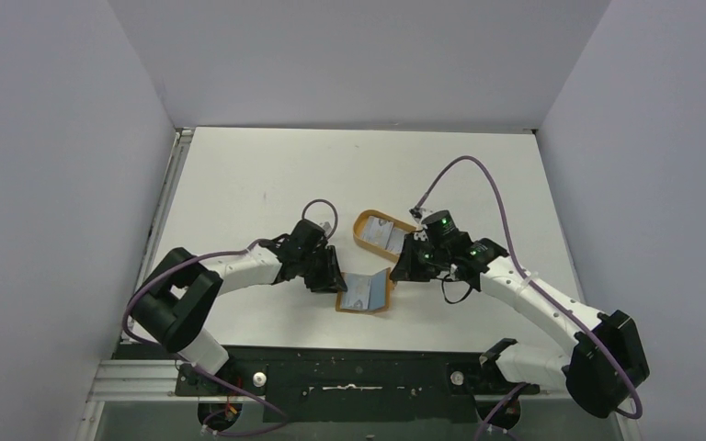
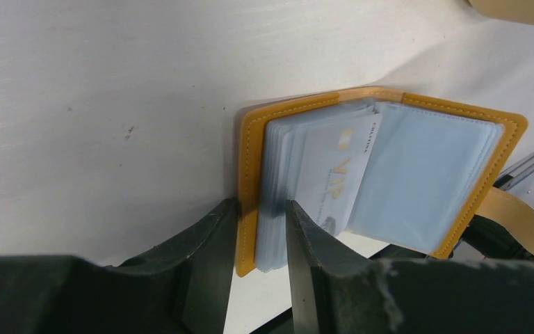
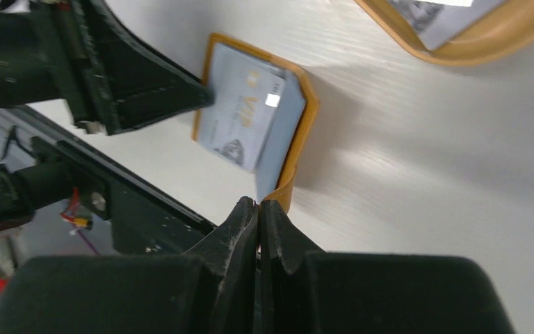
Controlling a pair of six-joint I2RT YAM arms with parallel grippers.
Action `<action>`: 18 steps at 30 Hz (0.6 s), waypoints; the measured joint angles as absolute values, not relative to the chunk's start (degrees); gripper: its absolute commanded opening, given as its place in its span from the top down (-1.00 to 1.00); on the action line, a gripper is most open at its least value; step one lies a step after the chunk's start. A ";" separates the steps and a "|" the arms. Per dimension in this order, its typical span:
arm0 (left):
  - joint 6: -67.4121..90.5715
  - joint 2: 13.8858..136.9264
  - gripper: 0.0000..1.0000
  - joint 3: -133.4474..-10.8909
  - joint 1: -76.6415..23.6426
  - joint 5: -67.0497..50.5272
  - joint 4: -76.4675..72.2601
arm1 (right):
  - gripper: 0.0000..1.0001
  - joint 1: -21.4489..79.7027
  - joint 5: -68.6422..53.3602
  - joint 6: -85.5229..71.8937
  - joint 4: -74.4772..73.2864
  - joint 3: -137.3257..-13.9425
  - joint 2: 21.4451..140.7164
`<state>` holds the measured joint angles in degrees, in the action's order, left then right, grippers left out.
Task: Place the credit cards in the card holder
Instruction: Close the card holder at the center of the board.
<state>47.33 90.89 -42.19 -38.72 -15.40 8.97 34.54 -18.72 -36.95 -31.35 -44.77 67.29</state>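
Note:
The card holder [image 1: 365,293] lies open near the table's front, orange cover down and clear pockets up. A pale credit card [image 2: 334,167] with gold VIP print rests among its pockets, also visible in the right wrist view [image 3: 247,115]. My left gripper [image 2: 261,205] straddles the holder's left cover edge and pocket stack, with its jaws part open. My right gripper [image 3: 259,202] is shut, and the holder's orange right edge or tab runs into its tips. More credit cards [image 1: 388,237] lie in the oval tray.
The tan-rimmed oval tray [image 1: 360,230] sits just behind the holder, between the two wrists. The table's black front rail [image 1: 349,367] runs close below the holder. White walls close in the left, right and back.

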 measured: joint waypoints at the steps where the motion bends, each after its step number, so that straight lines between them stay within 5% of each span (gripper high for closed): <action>1: 47.29 91.20 0.46 -42.30 -38.85 -15.66 8.73 | 1.00 34.54 -19.84 -37.87 -29.74 -44.75 67.29; 9: 47.07 91.64 0.52 -42.39 -38.92 -16.56 8.54 | 1.00 35.27 -24.51 -44.93 -15.14 -44.56 71.02; 18: 46.17 87.39 0.08 -40.80 -38.74 -14.15 10.55 | 1.00 41.41 -24.64 -47.31 -7.84 -48.71 84.23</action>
